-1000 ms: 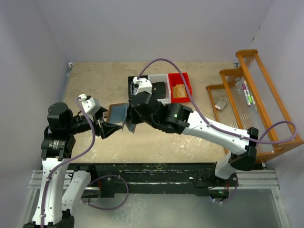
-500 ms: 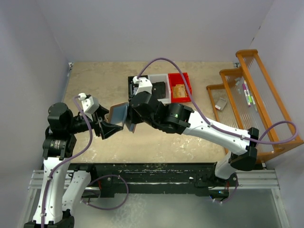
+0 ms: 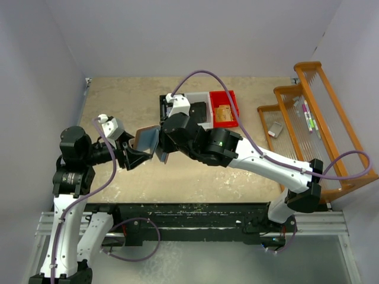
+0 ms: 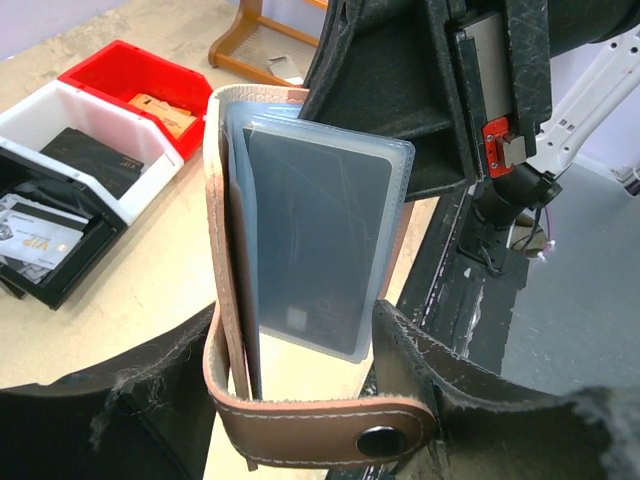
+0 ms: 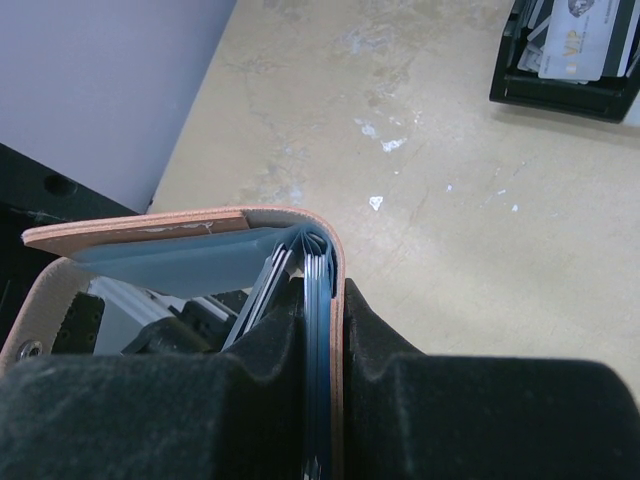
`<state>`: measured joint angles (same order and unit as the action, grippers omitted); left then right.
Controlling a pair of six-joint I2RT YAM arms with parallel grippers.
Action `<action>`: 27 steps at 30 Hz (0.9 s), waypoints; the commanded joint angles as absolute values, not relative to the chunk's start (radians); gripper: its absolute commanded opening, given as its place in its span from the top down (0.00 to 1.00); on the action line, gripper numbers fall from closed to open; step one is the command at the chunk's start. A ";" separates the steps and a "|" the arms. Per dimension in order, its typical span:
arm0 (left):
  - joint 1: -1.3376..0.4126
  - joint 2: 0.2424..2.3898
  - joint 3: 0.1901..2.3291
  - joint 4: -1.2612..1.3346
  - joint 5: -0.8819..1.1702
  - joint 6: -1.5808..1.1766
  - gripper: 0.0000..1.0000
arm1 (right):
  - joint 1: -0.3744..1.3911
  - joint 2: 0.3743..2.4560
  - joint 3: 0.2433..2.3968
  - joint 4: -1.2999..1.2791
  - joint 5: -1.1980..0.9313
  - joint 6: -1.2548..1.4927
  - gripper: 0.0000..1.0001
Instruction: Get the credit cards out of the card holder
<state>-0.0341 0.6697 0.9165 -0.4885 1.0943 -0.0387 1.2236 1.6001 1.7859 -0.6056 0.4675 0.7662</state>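
The card holder [image 3: 147, 138] is held in the air over the table's left half, open. In the left wrist view its salmon-pink cover [image 4: 222, 230] stands upright and the snap tab [image 4: 320, 417] runs across the bottom. A grey credit card [image 4: 315, 235] shows inside a blue-grey sleeve. My right gripper [image 3: 162, 147] is shut on one cover and several sleeves [image 5: 322, 290]; card edges show between the sleeves. My left gripper [image 3: 134, 156] has its jaws wide apart on either side of the other cover and tab, with the tab lying against the right finger [image 4: 470, 400].
At the back stand a black bin [image 3: 163, 111] with loose cards, a white bin [image 3: 202, 98] with a black wallet and a red bin [image 3: 232, 103] with a tan-orange wallet. An orange rack [image 3: 320, 118] stands at the right edge.
My left gripper has closed a little. The holder's free cover has swung slightly with it. The right gripper keeps its hold.
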 commanded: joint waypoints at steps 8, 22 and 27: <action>-0.035 0.653 0.982 -0.464 0.890 -0.037 0.43 | 1.233 1.562 1.793 -0.530 0.483 0.760 1.00; -0.035 0.627 1.028 -0.509 0.875 -0.052 0.42 | 1.232 1.530 1.746 -0.491 0.469 0.759 1.00; -0.035 0.629 1.032 -0.524 0.868 -0.032 0.43 | 1.232 1.507 1.716 -0.454 0.451 0.753 1.00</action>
